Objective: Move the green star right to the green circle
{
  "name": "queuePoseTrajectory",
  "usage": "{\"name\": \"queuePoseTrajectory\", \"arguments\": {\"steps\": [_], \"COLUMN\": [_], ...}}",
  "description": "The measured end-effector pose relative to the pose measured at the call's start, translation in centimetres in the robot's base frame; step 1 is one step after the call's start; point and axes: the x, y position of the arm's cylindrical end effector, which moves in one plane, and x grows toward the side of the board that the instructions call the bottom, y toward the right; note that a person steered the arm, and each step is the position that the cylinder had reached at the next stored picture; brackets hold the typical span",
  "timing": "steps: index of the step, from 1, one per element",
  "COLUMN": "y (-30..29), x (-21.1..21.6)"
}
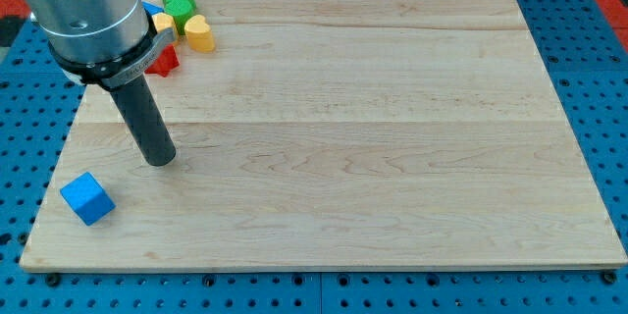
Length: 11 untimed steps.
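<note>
The green star (pixel 179 0) lies at the view's top left of the wooden board (pixel 373 128), in a tight cluster of blocks. The green circle shows just below it; the arm's wide grey body (pixel 83 10) covers the board's top left corner. My tip (pixel 159 160) rests on the board well below the cluster, toward the view's left. The green star is far above the tip and slightly to its right.
In the cluster, a yellow heart (pixel 200 33) lies just below and right of the star. A yellow block (pixel 163 24), a red block (pixel 164 60) and a sliver of blue block (pixel 153 9) are partly hidden by the arm. A blue cube (pixel 87 198) sits bottom left.
</note>
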Motion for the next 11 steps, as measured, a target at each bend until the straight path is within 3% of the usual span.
{"name": "queuePoseTrajectory", "arguments": {"steps": [2, 3, 5, 6, 7, 8, 9, 11], "y": [0.0, -1.1, -13.1, -13.2, -12.5, -11.0, -3.2, 13.6], "x": [0.0, -3.4, -11.6, -13.3, -21.1, -26.2, -28.7, -22.6]}}
